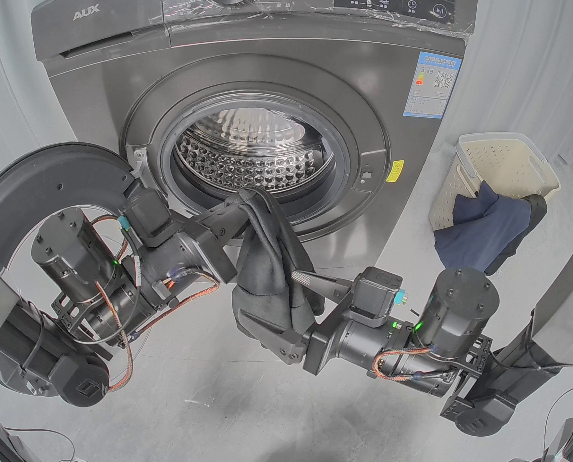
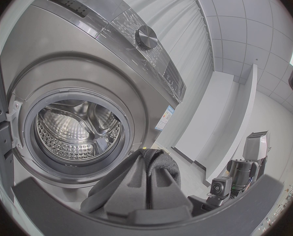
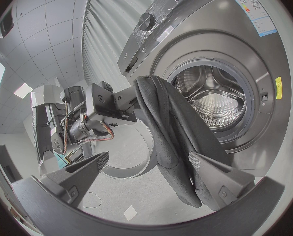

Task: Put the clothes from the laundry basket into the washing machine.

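The washing machine [image 1: 363, 97] stands in front with its round door [image 1: 42, 174] swung fully open to the robot's left; the steel drum [image 1: 254, 149] is seen through the opening, and I see no clothes inside it.

The left gripper [image 1: 244, 203] is just in front of the lower rim of the opening; its fingers are pressed together on the top edge of a dark garment [image 1: 270, 271]. In the left wrist view the two pads [image 2: 133, 184] meet with the cloth [image 2: 159, 163] bunched over their tips. The garment hangs down freely from this grip, in front of the machine and above the grey floor [image 1: 203, 386]; no part of it is inside the drum.

The right gripper [image 1: 270, 303] is lower, at the bottom part of the hanging garment; its fingers are spread wide and they clamp nothing. In the head view the cloth hangs between the two fingers. In the right wrist view one finger [image 3: 218, 177] lies against the lower folds of the garment [image 3: 172, 131], and the other finger [image 3: 87, 171] is well apart from the cloth; the left gripper [image 3: 133, 97] is seen there too, holding the top of the garment.

The laundry basket [image 1: 504, 142] stands on the floor at the right side of the machine, near its front corner; a blue cloth [image 1: 485, 226] hangs over the basket's front rim, and a darker piece lies beside it at the rim.
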`<state>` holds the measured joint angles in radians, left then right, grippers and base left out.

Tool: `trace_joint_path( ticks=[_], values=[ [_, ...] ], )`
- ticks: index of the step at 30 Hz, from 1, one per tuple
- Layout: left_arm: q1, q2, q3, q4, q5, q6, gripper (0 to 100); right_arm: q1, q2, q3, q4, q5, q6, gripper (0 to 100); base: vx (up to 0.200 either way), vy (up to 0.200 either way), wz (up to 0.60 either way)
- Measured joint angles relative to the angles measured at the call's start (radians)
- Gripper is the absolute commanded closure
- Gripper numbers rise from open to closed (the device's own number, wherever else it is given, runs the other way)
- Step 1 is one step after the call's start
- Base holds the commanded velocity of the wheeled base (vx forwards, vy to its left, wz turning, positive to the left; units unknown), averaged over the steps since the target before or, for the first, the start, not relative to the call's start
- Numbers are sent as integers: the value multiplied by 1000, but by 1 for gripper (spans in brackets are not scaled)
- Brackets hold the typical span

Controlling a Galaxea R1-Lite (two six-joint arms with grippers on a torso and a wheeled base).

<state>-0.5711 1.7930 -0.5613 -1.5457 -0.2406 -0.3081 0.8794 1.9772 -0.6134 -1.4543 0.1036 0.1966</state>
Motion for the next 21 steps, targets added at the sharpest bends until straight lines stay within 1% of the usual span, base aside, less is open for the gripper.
trace_joint_path(
  ticks=[12,15,21],
  values=[
    [0,-3,2,0,0,1,100,16,46,-44,-1,-1,0,0,0,0,0],
    [0,-4,2,0,0,1,100,12,72,-67,-2,-1,-1,0,0,0,0],
    [-1,-4,0,0,0,1,100,6,145,-144,-8,-1,-4,0,0,0,0]
  ],
)
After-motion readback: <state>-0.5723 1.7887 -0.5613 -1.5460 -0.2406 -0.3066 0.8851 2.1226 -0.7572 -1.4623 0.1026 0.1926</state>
